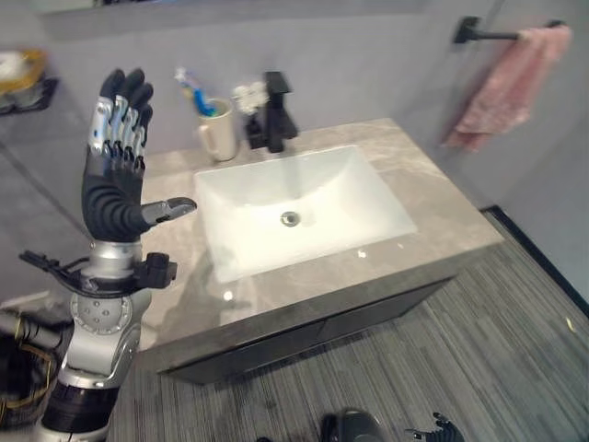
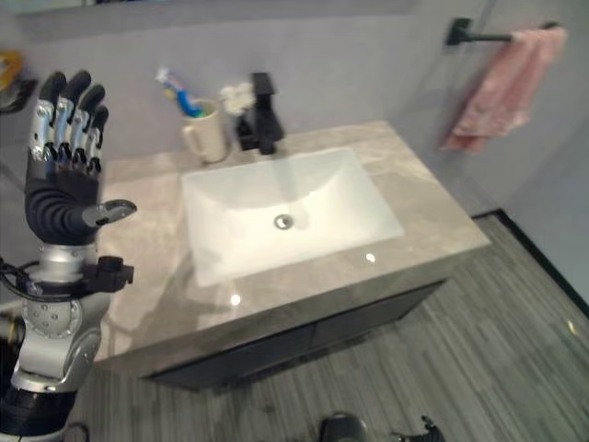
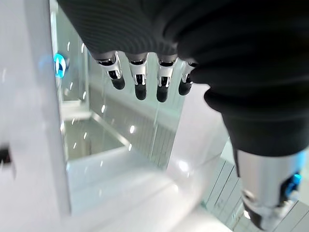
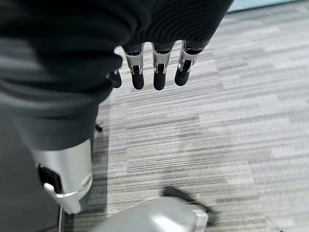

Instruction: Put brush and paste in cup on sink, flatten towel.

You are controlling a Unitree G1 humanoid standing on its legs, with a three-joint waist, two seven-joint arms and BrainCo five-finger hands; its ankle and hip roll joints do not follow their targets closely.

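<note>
Brush and paste (image 1: 191, 90) already stand in the cream cup (image 1: 219, 134) at the back of the desk (image 1: 433, 198), just beside the black faucet (image 1: 277, 113); we cannot quite separate the two blue-and-white items from each other. That leaves the pink towel (image 1: 506, 87), which hangs bunched and uneven from the black wall bar (image 1: 485, 35), well apart from the cup. We judge it soft, light and limp, so it should slide and drape easily; taking it by its lower edge or corners and drawing it sideways along the bar seems best.

Our left hand (image 1: 118, 157) is raised upright over the desk's left end, fingers straight, thumb out, holding nothing. Its wrist view shows pale surfaces, glass and a bit of striped floor past those fingers. The right wrist view shows the right hand (image 4: 145, 72) hanging over the striped floor (image 4: 231, 125), fingers relaxed and empty.
</note>
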